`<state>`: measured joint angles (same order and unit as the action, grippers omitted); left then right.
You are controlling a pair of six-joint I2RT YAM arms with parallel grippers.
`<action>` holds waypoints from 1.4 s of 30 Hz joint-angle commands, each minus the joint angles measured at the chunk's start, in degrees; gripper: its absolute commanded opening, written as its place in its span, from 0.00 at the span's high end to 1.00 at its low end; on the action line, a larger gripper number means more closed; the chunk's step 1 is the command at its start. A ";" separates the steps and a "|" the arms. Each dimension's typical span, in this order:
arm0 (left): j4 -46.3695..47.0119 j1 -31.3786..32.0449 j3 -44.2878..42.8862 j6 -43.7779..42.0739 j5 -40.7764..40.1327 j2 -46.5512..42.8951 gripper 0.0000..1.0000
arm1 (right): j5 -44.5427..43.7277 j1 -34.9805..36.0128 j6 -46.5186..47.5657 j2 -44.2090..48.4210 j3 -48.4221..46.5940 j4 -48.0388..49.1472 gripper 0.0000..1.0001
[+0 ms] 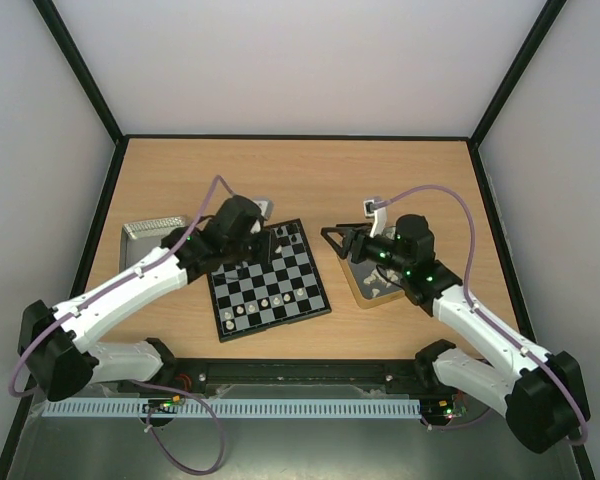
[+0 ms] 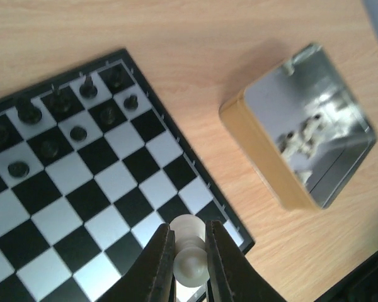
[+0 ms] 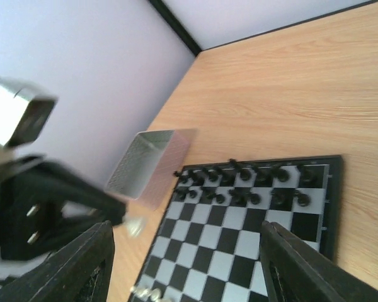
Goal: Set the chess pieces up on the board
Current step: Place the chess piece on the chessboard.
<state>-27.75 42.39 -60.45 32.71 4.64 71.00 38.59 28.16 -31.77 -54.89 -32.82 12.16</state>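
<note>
Jaws of your left gripper (image 2: pixel 189 229) pinch a white chess piece (image 2: pixel 190 267) over the board (image 2: pixel 113 182) corner, right gripper (image 3: pixel 186 264) spread; it looks light, stiff, slippery, so grip its waist

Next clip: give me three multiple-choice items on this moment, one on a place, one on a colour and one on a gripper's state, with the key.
1. Where do the loose white pieces in the left wrist view lie?
A. on bare wood
B. inside the gold-rimmed tray
C. on the board

2. What colour is the held piece in the left gripper?
A. black
B. white
C. red

3. How is the right gripper?
A. open and empty
B. shut on a pawn
C. shut on the board's edge

Key:
1 B, they sit within the tray's walls.
2 B, a pale piece is pinched between the dark fingers.
3 A, its fingers stand wide apart with nothing between them.
</note>
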 commanded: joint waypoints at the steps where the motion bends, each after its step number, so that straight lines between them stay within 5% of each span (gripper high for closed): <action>1: -9.01 5.24 0.27 -0.52 -10.31 -0.99 0.93 | -11.22 0.36 -2.35 -1.82 0.31 -0.60 0.37; 11: -9.68 13.08 7.60 4.20 -9.10 -0.93 0.92 | -37.45 0.31 -9.67 -2.77 0.95 -7.16 0.37; 19: -4.86 13.29 14.80 5.69 -1.37 -0.71 0.91 | -38.10 0.31 -11.40 -3.17 2.15 -6.93 0.37; 42: -2.92 16.04 17.75 7.77 -6.33 5.16 0.91 | -38.37 0.31 -11.82 -5.13 2.56 -6.36 0.36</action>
<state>-30.50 57.65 -43.09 39.68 0.16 75.33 1.91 28.18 -42.98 -59.70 -30.96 5.50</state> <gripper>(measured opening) 0.118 0.640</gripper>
